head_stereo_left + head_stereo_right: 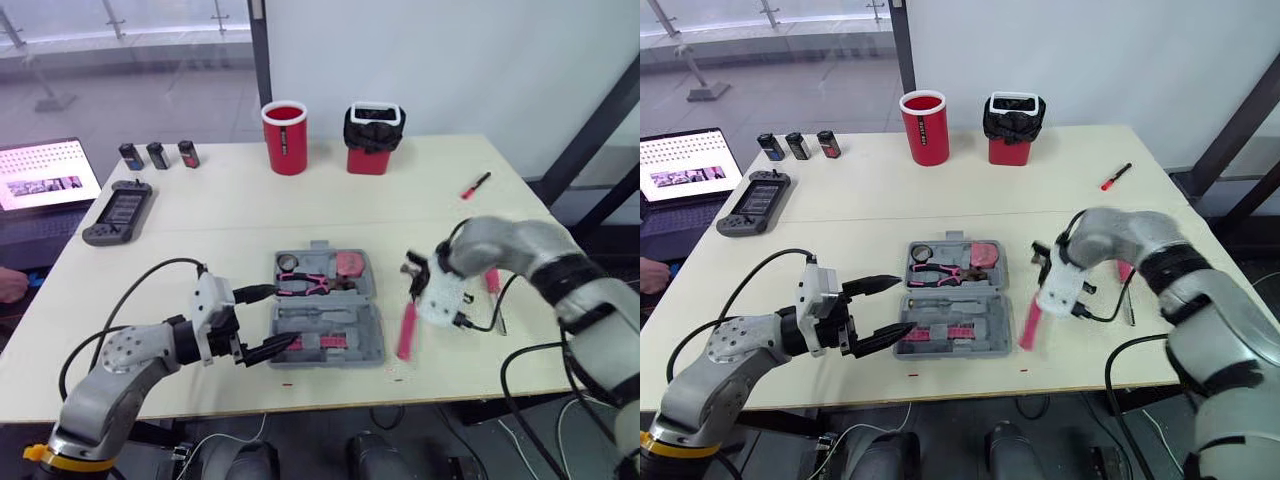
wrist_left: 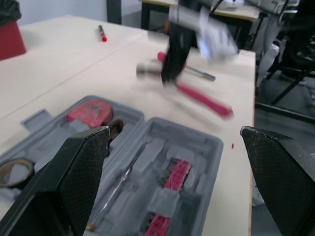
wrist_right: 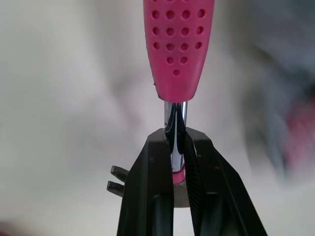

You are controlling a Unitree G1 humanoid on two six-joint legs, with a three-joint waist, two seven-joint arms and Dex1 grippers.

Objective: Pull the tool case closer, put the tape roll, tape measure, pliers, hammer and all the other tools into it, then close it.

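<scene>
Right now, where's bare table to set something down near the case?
Bare: the wide strip between case and red cup, running left to the controller and right to the marker. Crowded: right of the case, where the right gripper holds the hammer; left edge, by the open left gripper.

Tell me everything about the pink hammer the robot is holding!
The hammer has a pink handle with rows of little dimples, a shiny metal shaft and a metal head. The right gripper is shut on the shaft, between head and handle. The hammer sits slightly tilted, handle toward the table's near edge, just right of the open grey tool case, apart from it.
</scene>
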